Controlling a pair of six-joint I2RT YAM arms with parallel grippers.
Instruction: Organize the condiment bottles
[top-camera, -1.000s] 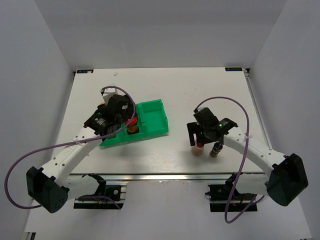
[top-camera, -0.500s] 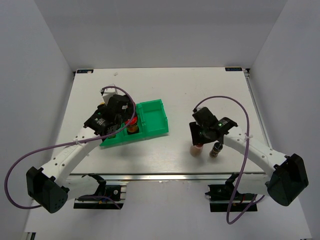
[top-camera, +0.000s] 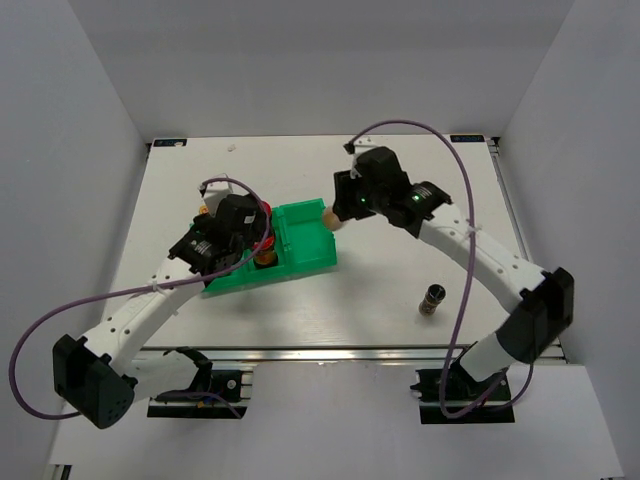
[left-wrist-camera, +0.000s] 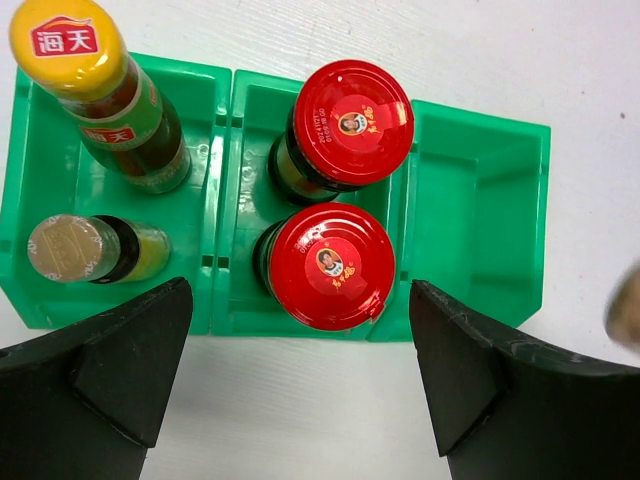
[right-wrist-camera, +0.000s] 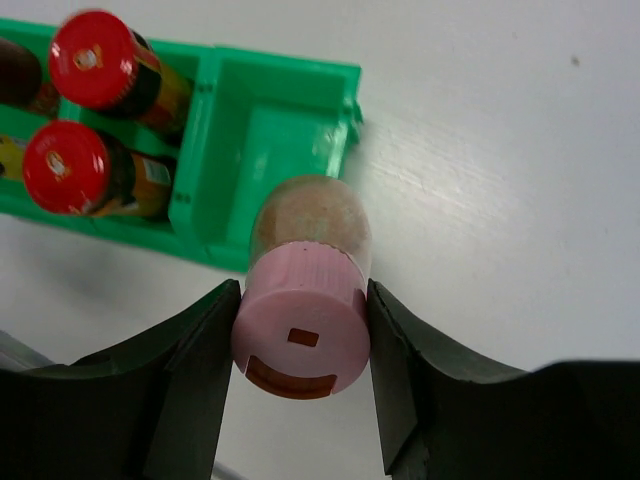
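Observation:
The green tray (top-camera: 305, 238) holds two red-capped bottles (left-wrist-camera: 352, 110) (left-wrist-camera: 329, 265), a yellow-capped bottle (left-wrist-camera: 68, 40) and a gold-capped bottle (left-wrist-camera: 65, 247). Its right compartment (left-wrist-camera: 478, 215) is empty. My left gripper (left-wrist-camera: 300, 292) is open and hovers above the nearer red-capped bottle. My right gripper (right-wrist-camera: 303, 312) is shut on the pink cap of a beige bottle (right-wrist-camera: 305, 230). It holds the bottle in the air by the tray's far right corner (top-camera: 330, 216). A dark bottle (top-camera: 431, 299) stands alone on the table at the front right.
The white table (top-camera: 407, 147) ends at grey walls on three sides. A metal rail runs along its near edge (top-camera: 330, 352). The left arm's purple cable loops out to the front left.
My right gripper has lifted the pink-capped bottle from beside the dark bottle. It has carried it back and left to the tray's right end. The left arm has hardly moved.

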